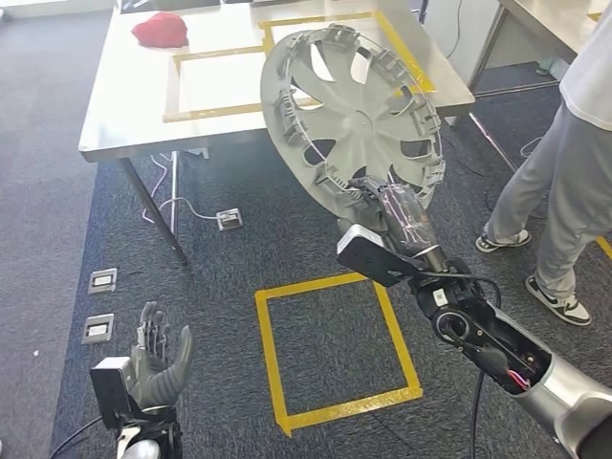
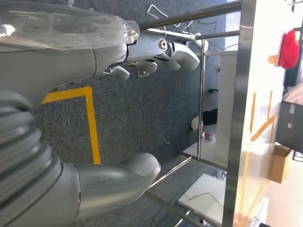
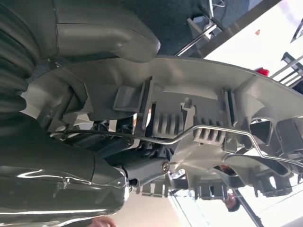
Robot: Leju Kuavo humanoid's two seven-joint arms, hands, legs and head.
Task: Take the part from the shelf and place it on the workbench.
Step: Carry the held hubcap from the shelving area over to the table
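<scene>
**Now: wheel cover held up at the near edge of the surface**

Here the right robot hand [image 1: 393, 212] grips the grey wheel cover [image 1: 354, 115] by its lower rim — thumb on one face, fingers on the ribbed back, as the right wrist view [image 3: 200, 109] shows close up. The cover stands tilted, its inner side with clips and wire ring facing the head camera, rising above the robot hand and overlapping the near edge of the surface [image 1: 130, 105]; whether it touches that edge cannot be told. Beyond the cover, yellow tape outlines [image 1: 216, 86] mark the surface, and a red cloth [image 1: 160, 30] lies well apart to the far left. The left robot hand [image 1: 160, 361] hangs low over the carpet, fingers apart, holding nothing [image 2: 107, 118]. Between the two hands a yellow tape square [image 1: 336, 349] lies on the floor. A person's legs [image 1: 556, 191] stand to the right of the right robot hand.
</scene>
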